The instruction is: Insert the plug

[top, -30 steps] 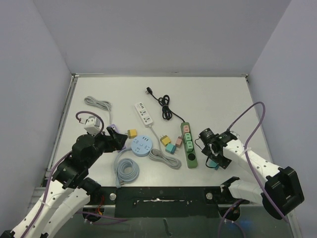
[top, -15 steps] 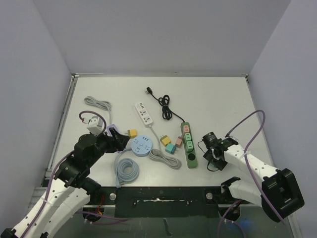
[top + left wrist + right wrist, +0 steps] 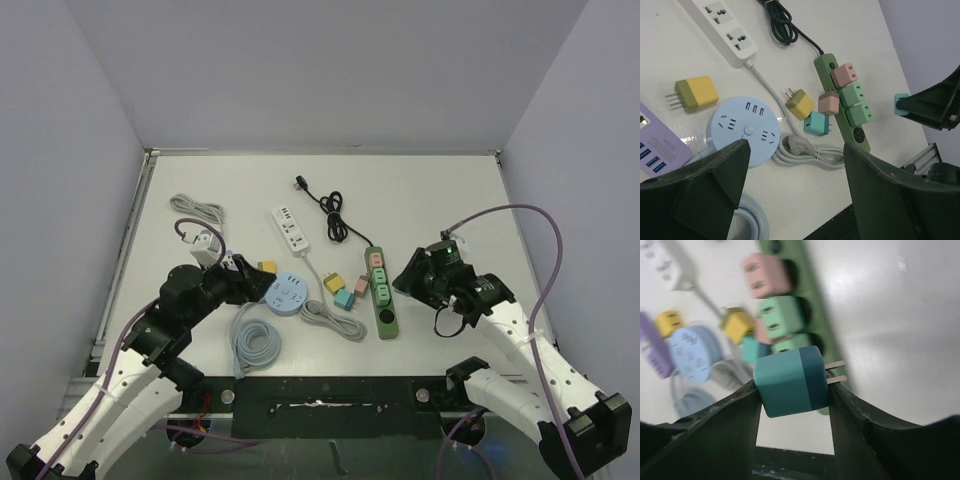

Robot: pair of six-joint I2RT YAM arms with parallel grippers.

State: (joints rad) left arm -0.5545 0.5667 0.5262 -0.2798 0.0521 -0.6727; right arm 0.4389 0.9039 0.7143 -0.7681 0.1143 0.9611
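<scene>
My right gripper (image 3: 793,390) is shut on a teal cube plug (image 3: 790,380) whose two prongs (image 3: 835,371) point right. It hovers just right of the green power strip (image 3: 381,292), which holds a pink plug (image 3: 377,262) and two green plugs (image 3: 381,285). In the top view the right gripper (image 3: 408,278) is beside the strip's middle. The left wrist view shows the held plug (image 3: 901,102) right of the strip (image 3: 860,140). My left gripper (image 3: 795,185) is open and empty above the blue round socket hub (image 3: 287,295).
A white power strip (image 3: 292,229), a black cable (image 3: 335,215), grey cables (image 3: 197,210) and a coiled grey cable (image 3: 257,342) lie on the table. Loose plugs sit left of the green strip: yellow (image 3: 267,268), olive (image 3: 334,283), pink (image 3: 361,285), teal (image 3: 344,298). A purple strip (image 3: 655,145) is by the left gripper.
My right gripper has risen from low beside the green strip and moved a little back, with the teal plug in it. My left gripper has shifted slightly right.
</scene>
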